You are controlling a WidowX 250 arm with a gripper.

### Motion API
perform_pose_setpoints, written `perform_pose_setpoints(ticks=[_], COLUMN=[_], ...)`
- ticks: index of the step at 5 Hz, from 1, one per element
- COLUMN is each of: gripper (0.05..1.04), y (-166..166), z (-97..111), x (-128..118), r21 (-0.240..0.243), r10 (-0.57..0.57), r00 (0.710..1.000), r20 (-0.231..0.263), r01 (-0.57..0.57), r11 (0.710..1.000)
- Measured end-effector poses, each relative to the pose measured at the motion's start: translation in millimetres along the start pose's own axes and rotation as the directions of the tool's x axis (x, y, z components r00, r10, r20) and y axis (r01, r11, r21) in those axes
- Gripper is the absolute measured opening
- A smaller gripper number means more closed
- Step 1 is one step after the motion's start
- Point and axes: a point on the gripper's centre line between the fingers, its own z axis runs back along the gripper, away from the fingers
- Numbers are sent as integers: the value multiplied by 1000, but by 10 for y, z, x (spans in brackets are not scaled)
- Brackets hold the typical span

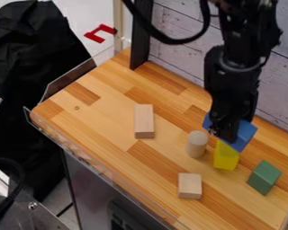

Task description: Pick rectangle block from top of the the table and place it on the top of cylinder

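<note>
The black gripper (224,129) hangs down at the right of the table, in front of a blue block (245,135) and covering its middle. Left of it, a light wooden rectangular block (144,119) lies on the table. Between that block and the gripper, a small wooden cylinder (197,143) stands upright. The gripper is above and to the right of the cylinder, apart from it. Whether the blue block is held or rests on the yellow block (226,157) below cannot be told.
A shorter wooden block (190,185) sits near the front of the table (104,117), with a green block (264,177) at the right. A dark upright post (141,36) and a white plank wall (177,49) border the back. A clear guard runs along the left edge.
</note>
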Motion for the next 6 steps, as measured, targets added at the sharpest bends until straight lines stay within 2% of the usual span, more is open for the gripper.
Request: perform_pose_setpoints(ticks=[1,2,6], gripper=[553,553,553], y=[33,37,49], z=[-110,-154,-189], x=[44,67,197], r21=[35,43,33], r10=[10,20,88], r00=[1000,1000,996], r20=[7,9,-3], r01=[-10,-20,-88], r11=[999,999,996])
